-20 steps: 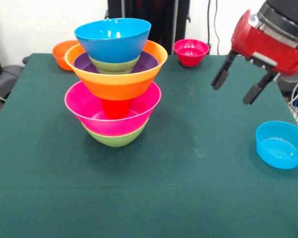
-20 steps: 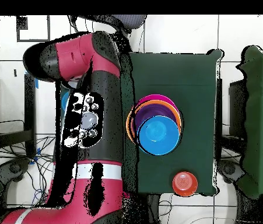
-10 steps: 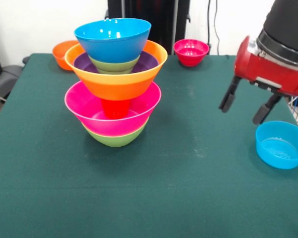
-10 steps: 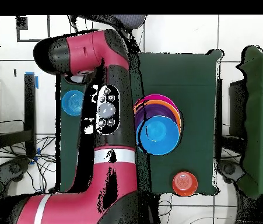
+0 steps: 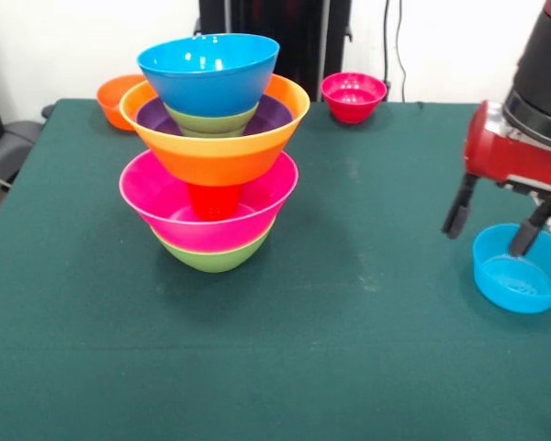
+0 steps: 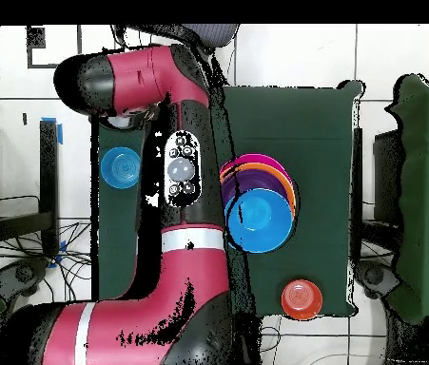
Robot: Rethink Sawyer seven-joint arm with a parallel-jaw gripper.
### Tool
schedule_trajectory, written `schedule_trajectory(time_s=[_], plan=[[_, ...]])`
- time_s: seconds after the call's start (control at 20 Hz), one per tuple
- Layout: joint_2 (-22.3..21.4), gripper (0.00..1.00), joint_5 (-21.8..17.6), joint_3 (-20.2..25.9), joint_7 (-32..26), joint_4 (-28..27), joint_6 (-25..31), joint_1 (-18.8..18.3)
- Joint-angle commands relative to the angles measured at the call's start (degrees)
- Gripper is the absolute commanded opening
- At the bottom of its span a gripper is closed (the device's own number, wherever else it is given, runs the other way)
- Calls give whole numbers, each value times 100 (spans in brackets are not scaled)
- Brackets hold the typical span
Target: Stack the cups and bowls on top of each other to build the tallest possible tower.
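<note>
The tower stands left of centre in the front view: a green bowl point(image 5: 213, 257) lowest, then a pink bowl point(image 5: 156, 204) holding a red cup point(image 5: 213, 199), a large orange bowl point(image 5: 219, 154), a purple bowl point(image 5: 271, 115), a small green bowl point(image 5: 211, 119) and a blue bowl point(image 5: 208, 69) on top. From overhead the tower point(image 6: 259, 204) shows beside the arm. A loose blue bowl point(image 5: 519, 271) point(image 6: 120, 166) sits at the right edge. My gripper point(image 5: 491, 228) is open and hangs near that bowl, well above the table.
A small orange bowl point(image 5: 118, 97) sits at the back left and a small red bowl point(image 5: 353, 96) point(image 6: 301, 298) at the back centre. The green table point(image 5: 349, 322) ends just right of the blue bowl. The arm point(image 6: 182, 171) covers part of the table from overhead.
My gripper, still open, has come down and to the right, staying well above the table's right side. The tower has not moved.
</note>
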Motion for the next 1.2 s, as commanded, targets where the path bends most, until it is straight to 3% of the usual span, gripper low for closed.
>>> schedule_trajectory(time_s=[0.05, 0.5, 1.2], plan=[[56, 100, 116, 942, -1785, -90, 499, -155], [89, 100, 14, 1085, -2021, -222, 891, -269], [122, 100, -535, 778, -2625, -36, 1000, -400]])
